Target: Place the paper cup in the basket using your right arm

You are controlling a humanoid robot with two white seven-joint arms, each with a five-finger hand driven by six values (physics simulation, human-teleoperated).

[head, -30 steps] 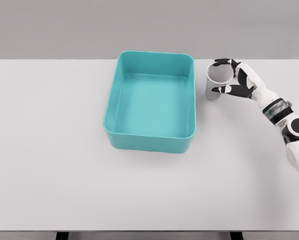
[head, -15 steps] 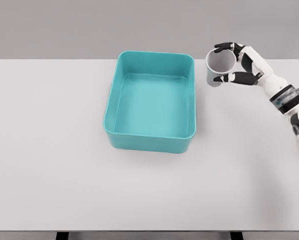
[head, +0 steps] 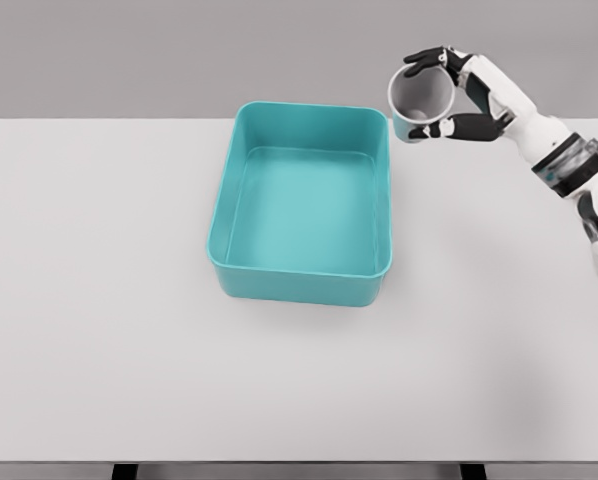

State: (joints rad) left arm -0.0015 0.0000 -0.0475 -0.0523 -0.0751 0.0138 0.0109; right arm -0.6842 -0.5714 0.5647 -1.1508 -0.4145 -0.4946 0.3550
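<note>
Head view, only cam we've got: right hand [head: 457, 98] comes in from the right edge, arm white w/ a grey wrist band, and it's clamped on the paper cup [head: 419, 101]. Dark fingers [head: 426, 57] curl over the cup's far rim, the thumb presses on the near side, so the cup sits pinched between them. Cup is grey-white, tilted w/ its open mouth facing roughly toward us and a bit left; we see straight into the hollow inside, nothing visible in it. It's off the table [head: 99, 300], in the air, showing against the grey backdrop above the table's far edge. Relative to the basket [head: 224, 225]: cup is just beside the basket's far right corner, up and to the right of it in the frame; we can't tell whether it overlaps the rim or sits just outside it, since depth isn't readable from this angle. It's not down inside the basket. Basket is a teal rectangular tub w/ rounded corners, upright, sitting flat a bit left of table centre, long axis running away from us. Interior shows only its own floor and walls. Table is plain white; dark leg stubs peek below the near edge. Left arm doesn't show anywhere in this view.
</note>
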